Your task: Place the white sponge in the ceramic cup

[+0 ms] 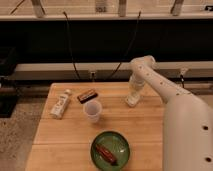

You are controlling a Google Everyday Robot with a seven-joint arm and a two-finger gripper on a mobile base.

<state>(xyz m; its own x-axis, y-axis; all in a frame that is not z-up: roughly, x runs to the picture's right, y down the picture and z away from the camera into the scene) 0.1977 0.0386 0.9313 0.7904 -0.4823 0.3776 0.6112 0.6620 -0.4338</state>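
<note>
Gripper (132, 97): down at the table's (65, 137) far right side, at the white sponge (129, 103). You cannot tell whether it has closed on it.
Sponge: at the gripper's tip, well apart from the ceramic cup (92, 110).
Cup: upright, mouth up.
Your move: lift the sponge, then centre it over the rim and release low.

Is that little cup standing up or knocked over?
Upright: the ceramic cup has its rim on top. The gripper sits low, right of it.
</note>
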